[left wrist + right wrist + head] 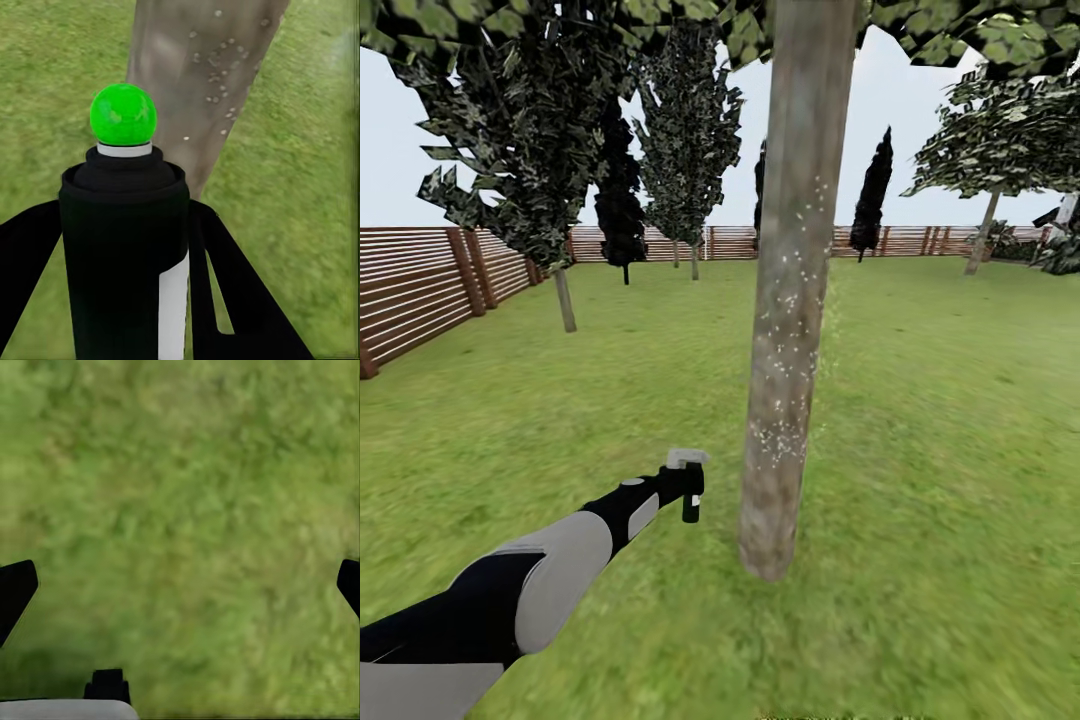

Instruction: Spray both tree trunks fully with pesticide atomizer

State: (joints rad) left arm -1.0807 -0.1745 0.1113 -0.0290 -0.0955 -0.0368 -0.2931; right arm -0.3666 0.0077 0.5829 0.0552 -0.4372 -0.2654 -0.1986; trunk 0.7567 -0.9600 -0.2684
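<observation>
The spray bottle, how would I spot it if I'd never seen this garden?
Find the thick grey-brown trunk speckled with white droplets, mid-lawn. Just to its left, the left gripper holds the pesticide atomizer: a small black bottle with a bright green ball on top, unlike the plain black-and-grey arm.

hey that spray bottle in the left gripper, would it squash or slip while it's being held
The pesticide atomizer looks like a rigid black cylinder, so it probably won't squash. Its smooth round body could twist or slip between the left gripper fingers. It looks small, so it's likely light.
</observation>
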